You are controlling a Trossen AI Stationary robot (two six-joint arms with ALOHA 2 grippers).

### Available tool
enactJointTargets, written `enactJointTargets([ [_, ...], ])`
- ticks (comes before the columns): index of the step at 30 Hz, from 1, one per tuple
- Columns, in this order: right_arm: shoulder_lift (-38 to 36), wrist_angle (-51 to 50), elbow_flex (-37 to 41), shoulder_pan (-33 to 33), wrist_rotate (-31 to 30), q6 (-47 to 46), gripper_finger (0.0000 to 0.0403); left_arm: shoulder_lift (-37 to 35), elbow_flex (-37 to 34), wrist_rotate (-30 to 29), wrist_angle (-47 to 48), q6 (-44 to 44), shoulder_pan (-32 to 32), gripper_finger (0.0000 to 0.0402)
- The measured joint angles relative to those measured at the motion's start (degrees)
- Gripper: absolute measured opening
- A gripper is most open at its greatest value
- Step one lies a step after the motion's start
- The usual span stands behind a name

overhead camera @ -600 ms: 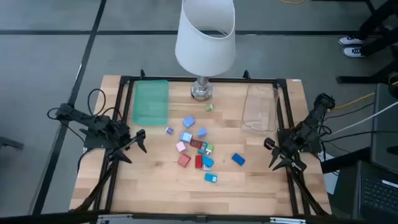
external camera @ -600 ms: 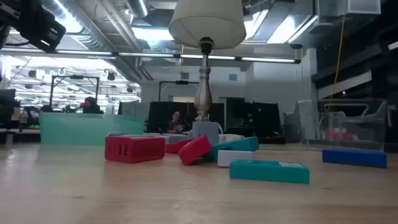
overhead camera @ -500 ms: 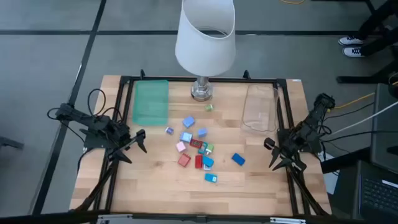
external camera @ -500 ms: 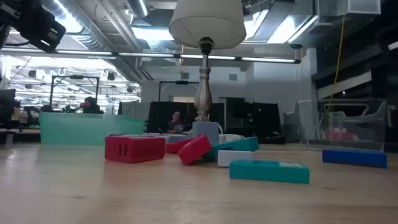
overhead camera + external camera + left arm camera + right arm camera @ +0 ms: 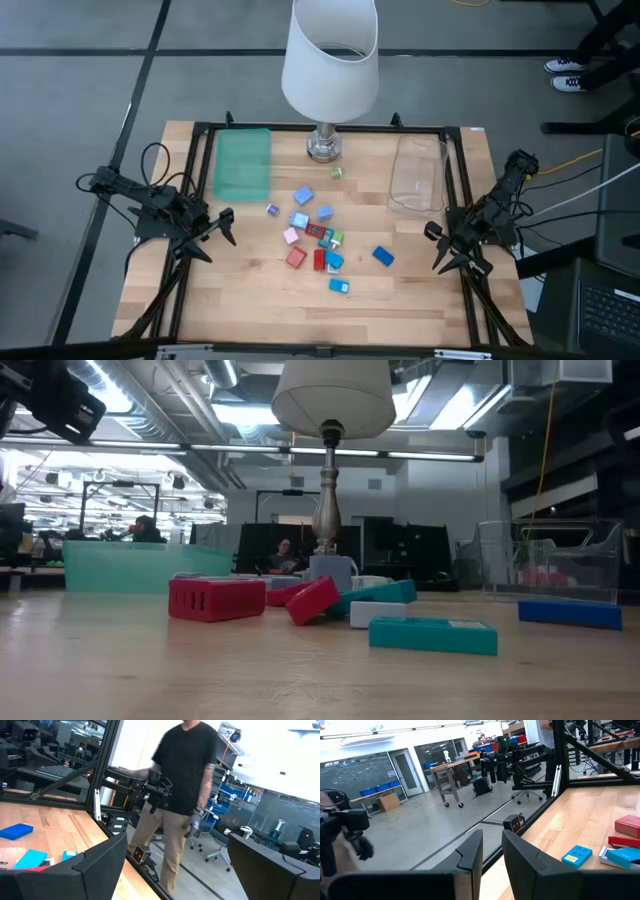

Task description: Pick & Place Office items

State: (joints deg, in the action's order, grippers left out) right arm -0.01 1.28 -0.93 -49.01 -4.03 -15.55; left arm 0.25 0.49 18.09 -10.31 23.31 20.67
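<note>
The office items [image 5: 315, 236] are small blue, red, pink, teal and white blocks that lie loose on the wooden table's middle. In the low view a red block [image 5: 217, 600], a teal one [image 5: 432, 635] and a blue one [image 5: 569, 614] rest flat on the boards. My left gripper [image 5: 226, 228] hovers at the table's left side with its fingers wide open [image 5: 175, 870], pointing toward the items. My right gripper [image 5: 436, 250] hovers at the right side. A narrow gap [image 5: 492, 857] shows between its fingers, with nothing in it.
A green bin [image 5: 243, 163] lies at the far left and a clear plastic bin [image 5: 418, 172] at the far right. A lamp with a white shade [image 5: 330, 55] stands at the far middle. A black frame [image 5: 460, 180] borders the table. A person [image 5: 182, 780] stands beyond it.
</note>
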Motion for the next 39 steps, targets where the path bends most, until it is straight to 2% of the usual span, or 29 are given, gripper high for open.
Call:
enactJointTargets([
  [14,0.00,0.06,0.00,0.04,-0.51,0.15,0.0080,0.00,0.00,0.00,0.00,-0.01,0.02,0.0338],
  [20,0.00,1.94,0.00,0.11,-8.58,4.43,0.0080,-0.01,0.00,0.00,-0.02,0.00,0.02,0.0338],
  [25,0.02,9.13,0.00,0.15,-16.38,8.63,0.0080,-0.02,0.00,0.00,-0.01,0.00,0.02,0.0338],
  [29,0.02,18.79,0.00,0.22,-26.82,10.13,0.0080,-0.02,0.00,0.00,0.00,-0.01,0.02,0.0338],
  [33,0.00,29.62,0.00,0.28,-33.13,13.74,0.0080,0.00,0.00,0.00,-0.01,0.00,0.01,0.0338],
  [35,0.00,32.75,0.00,0.28,-36.29,14.77,0.0080,0.00,0.00,0.00,0.00,-0.01,0.00,0.0338],
  [39,0.00,33.50,0.00,0.27,-48.62,12.84,0.0080,-0.02,0.00,0.00,0.00,0.00,0.02,0.0338],
])
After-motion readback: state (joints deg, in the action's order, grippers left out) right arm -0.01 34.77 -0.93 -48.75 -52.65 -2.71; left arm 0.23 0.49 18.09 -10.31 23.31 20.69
